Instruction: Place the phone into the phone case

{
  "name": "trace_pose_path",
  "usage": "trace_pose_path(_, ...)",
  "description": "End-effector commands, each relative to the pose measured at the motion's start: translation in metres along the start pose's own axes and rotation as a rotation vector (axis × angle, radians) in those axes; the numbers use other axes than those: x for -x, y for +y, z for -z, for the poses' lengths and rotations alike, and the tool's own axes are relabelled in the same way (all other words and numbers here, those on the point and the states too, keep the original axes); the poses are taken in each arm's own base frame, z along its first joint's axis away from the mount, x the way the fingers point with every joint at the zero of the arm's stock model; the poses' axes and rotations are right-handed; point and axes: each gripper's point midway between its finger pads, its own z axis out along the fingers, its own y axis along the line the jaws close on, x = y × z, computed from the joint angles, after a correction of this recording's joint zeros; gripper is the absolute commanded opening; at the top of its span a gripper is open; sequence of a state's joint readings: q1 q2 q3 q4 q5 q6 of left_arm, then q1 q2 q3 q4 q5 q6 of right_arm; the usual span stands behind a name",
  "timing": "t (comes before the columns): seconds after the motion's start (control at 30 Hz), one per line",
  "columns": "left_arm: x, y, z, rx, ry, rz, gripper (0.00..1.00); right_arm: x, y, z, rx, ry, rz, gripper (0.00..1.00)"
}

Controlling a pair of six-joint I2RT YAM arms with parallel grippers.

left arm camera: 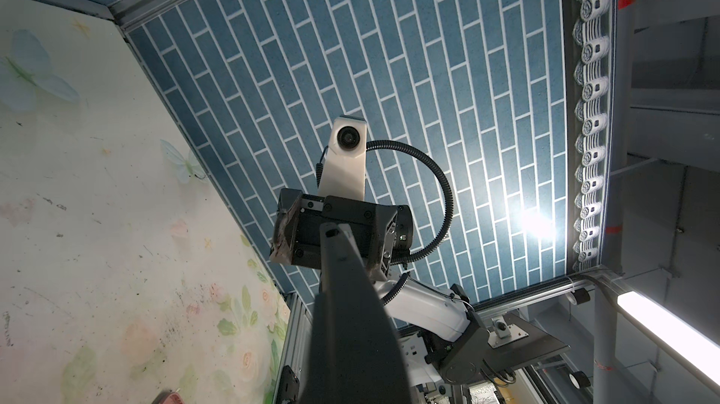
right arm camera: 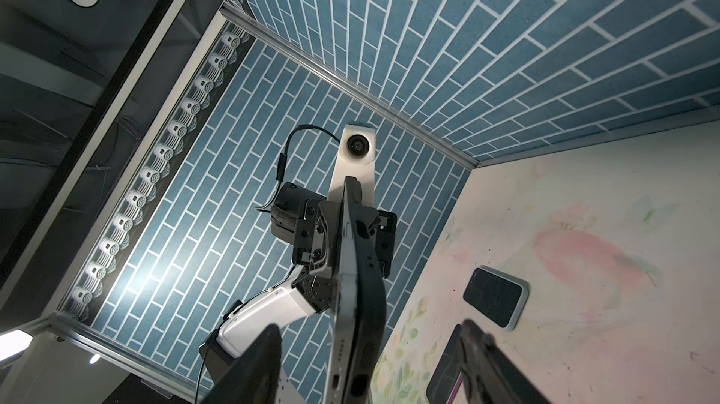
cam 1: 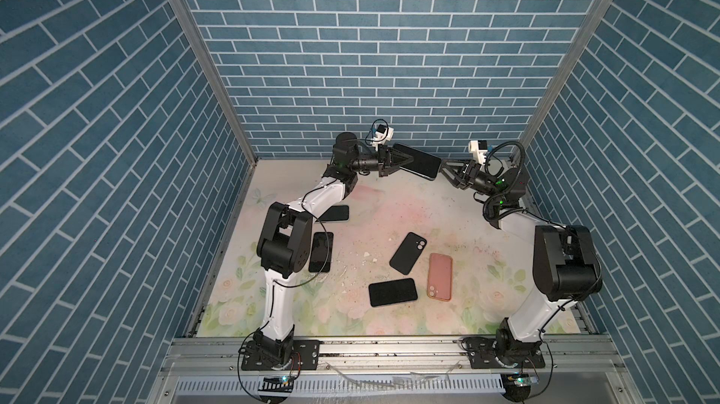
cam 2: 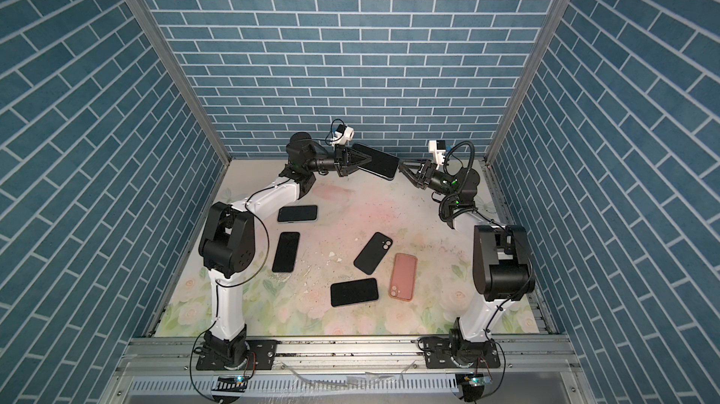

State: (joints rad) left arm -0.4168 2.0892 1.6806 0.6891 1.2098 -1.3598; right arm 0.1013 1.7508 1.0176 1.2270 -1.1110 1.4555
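Note:
A phone [cam 1: 417, 160] with a dark screen hangs in the air near the back wall, seen in both top views [cam 2: 376, 160]. My left gripper [cam 1: 407, 159] is shut on one of its ends. In the right wrist view the phone's silver edge [right arm camera: 345, 304] has a black phone case [right arm camera: 370, 297] lying against its back. My right gripper [cam 1: 442, 169] stands open at the phone's other end. Its fingers [right arm camera: 269, 343] straddle that end without touching it. In the left wrist view the phone is a dark slab [left arm camera: 350, 335], seen edge-on, and it hides my left jaws.
On the floral table [cam 1: 389, 203] lie a black case [cam 1: 408, 253] with a camera cut-out, a pink case [cam 1: 440, 276] and a black phone [cam 1: 392, 292]. Two more dark phones [cam 2: 297, 213] [cam 2: 286, 252] lie beside the left arm. The back wall is close behind both grippers.

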Motion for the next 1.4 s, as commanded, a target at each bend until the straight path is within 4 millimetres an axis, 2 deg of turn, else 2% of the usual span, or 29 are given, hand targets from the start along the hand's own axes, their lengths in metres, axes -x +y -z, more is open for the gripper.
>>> trace_pose_path(0.0,-0.002,-0.014,-0.005,-0.053,0.013,-0.066,0.18,0.008,0.018,-0.008,0.047,-0.002,0.046,0.66)
trace_pose_path(0.23,-0.005,-0.013,-0.010,-0.064,0.020,-0.058,0.18,0.015,0.022,-0.015,0.066,-0.011,0.051,0.49)
trace_pose_path(0.43,-0.005,-0.012,-0.010,-0.063,0.017,-0.052,0.18,0.017,0.016,-0.019,0.064,-0.019,0.041,0.35)
trace_pose_path(0.63,-0.006,-0.012,-0.011,-0.064,0.018,-0.052,0.22,0.015,-0.004,-0.021,0.036,-0.023,0.020,0.20)
trace_pose_path(0.83,-0.006,-0.010,-0.011,-0.063,0.013,-0.049,0.33,0.005,-0.028,-0.026,-0.035,-0.018,0.012,0.01)
trace_pose_path(1.0,-0.008,-0.012,-0.013,-0.067,0.013,-0.053,0.34,0.001,-0.048,-0.028,-0.140,-0.041,0.020,0.00)
trace_pose_path(1.1,-0.008,-0.013,-0.014,-0.070,0.008,-0.056,0.27,0.003,-0.051,-0.028,-0.165,-0.044,0.021,0.00)
trace_pose_path(1.23,-0.007,-0.014,-0.012,-0.071,-0.015,-0.059,0.12,0.001,-0.042,-0.030,-0.137,-0.016,0.018,0.15)
trace_pose_path(1.37,-0.005,-0.016,-0.010,-0.080,-0.041,-0.062,0.05,-0.009,-0.031,-0.030,-0.100,0.041,0.012,0.27)
